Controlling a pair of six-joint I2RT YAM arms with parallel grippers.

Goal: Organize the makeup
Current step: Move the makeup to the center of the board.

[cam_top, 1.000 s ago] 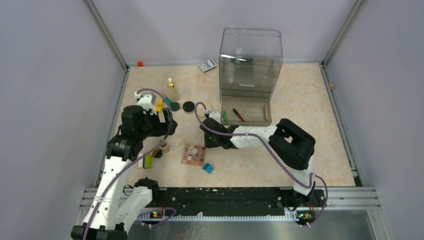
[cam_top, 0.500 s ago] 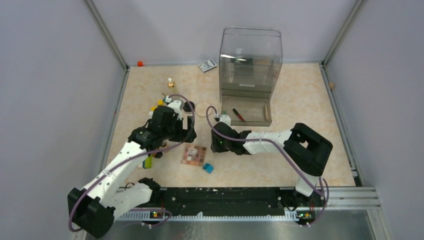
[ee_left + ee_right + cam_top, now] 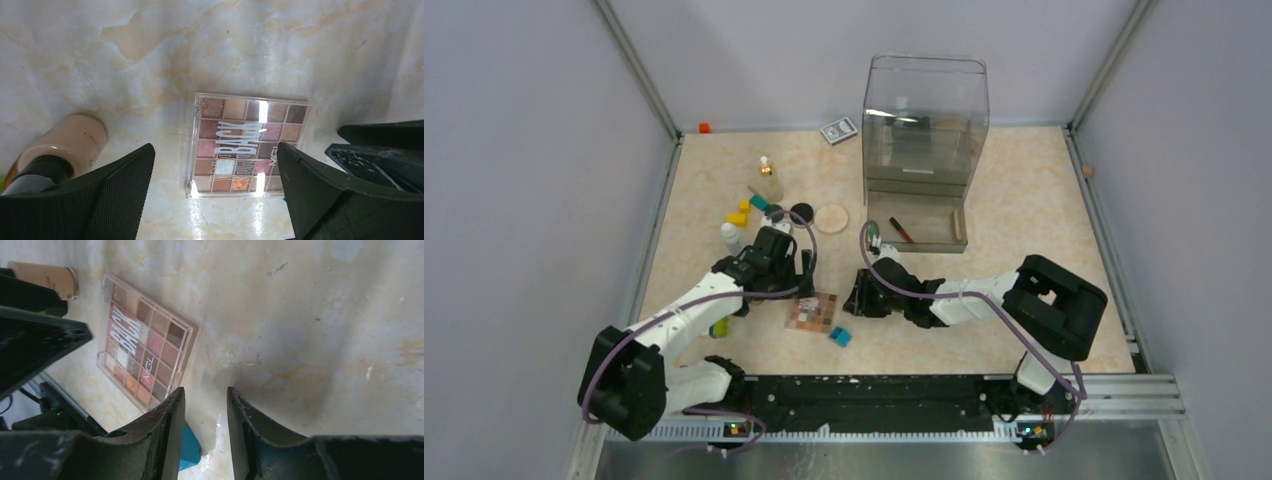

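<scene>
The pinkish checkered palette (image 3: 812,312) lies flat on the table between both grippers. My left gripper (image 3: 214,150) hovers over the palette (image 3: 245,140), wide open, one finger on each side, not touching it. A tan tube (image 3: 65,145) lies just left of it. My right gripper (image 3: 205,390) is partly open and empty, low over bare table right of the palette (image 3: 142,347). Farther back sit the gold-capped bottle (image 3: 769,183), white bottle (image 3: 730,237), black compact (image 3: 801,212) and beige disc (image 3: 831,218).
A blue cube (image 3: 840,336) sits near the palette's front right corner, right by my right gripper's fingers. Yellow blocks (image 3: 740,213) lie at the back left. A clear organizer (image 3: 924,150) with a front tray stands at the back, a grey card box (image 3: 838,131) to its left.
My left arm swung from the back-left items forward and right to over the palette. My right gripper pulled back from the organizer tray toward the palette and went from shut to partly open.
</scene>
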